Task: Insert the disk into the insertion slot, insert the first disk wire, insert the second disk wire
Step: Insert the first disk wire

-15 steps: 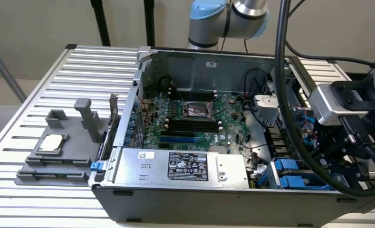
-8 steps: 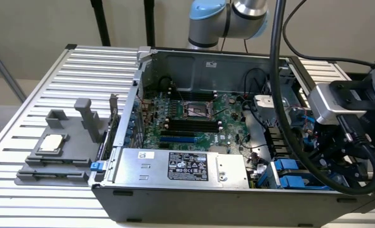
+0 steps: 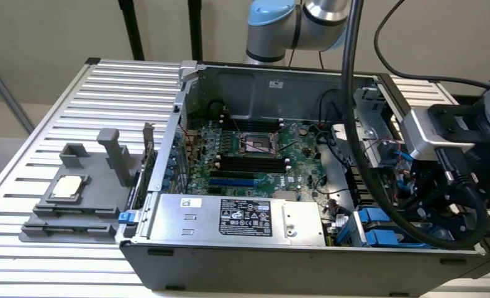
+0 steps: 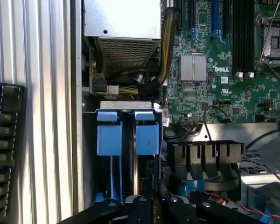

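Note:
The insertion slot (image 4: pixel 126 109) is the drive bay at the near right corner of the open computer case (image 3: pixel 311 254), with blue plastic parts (image 3: pixel 376 228) showing in it. In the wrist view two bright blue carrier tabs (image 4: pixel 109 136) (image 4: pixel 147 135) stand side by side in the bay, edge-on. The disk's silver body and label are hidden. Thin blue plastic rails run along the bay under one tab. My gripper (image 4: pixel 155 201) hangs shut just over the bay, in line with the gap by the second tab. Whether anything sits between its fingers is hidden.
A silver power-supply box (image 3: pixel 240 217) with a black label lies along the case's front, beside the bay. The green motherboard (image 3: pixel 253 152) fills the middle. Black cable clips (image 4: pixel 205 156) and red-black wires (image 4: pixel 266 170) crowd the bay's side. A grey fixture (image 3: pixel 71 192) sits on the slatted table (image 3: pixel 79 105).

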`<state>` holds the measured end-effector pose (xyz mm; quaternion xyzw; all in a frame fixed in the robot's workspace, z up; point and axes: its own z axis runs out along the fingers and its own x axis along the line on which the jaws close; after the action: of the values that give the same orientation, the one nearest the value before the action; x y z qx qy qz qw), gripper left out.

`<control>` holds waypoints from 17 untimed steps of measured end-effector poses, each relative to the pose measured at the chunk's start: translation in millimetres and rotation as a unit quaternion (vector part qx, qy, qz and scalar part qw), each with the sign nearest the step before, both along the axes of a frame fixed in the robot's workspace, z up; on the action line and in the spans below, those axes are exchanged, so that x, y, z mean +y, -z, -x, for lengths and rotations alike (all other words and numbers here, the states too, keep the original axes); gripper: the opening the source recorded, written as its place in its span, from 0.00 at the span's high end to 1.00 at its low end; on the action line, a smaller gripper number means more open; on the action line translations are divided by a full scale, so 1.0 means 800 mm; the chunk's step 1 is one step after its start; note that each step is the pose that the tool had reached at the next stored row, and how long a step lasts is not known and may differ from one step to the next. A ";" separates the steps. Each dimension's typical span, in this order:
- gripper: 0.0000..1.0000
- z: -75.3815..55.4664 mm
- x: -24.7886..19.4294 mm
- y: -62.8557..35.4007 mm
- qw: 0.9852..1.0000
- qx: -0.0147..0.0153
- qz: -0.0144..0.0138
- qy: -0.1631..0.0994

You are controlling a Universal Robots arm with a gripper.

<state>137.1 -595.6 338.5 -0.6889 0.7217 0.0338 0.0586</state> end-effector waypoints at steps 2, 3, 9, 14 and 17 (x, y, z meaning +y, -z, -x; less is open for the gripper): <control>0.84 0.000 0.0000 0.000 1.000 0.000 0.000 0.006; 0.84 0.000 0.0001 0.001 1.000 0.000 0.001 0.008; 0.84 0.000 0.0006 0.004 1.000 0.000 0.005 0.016; 0.84 0.000 0.0017 0.006 1.000 0.000 0.009 0.020; 0.84 0.000 0.0019 0.006 1.000 0.000 0.011 0.021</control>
<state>136.9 -594.1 333.6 -0.6739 0.7365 0.0245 0.0523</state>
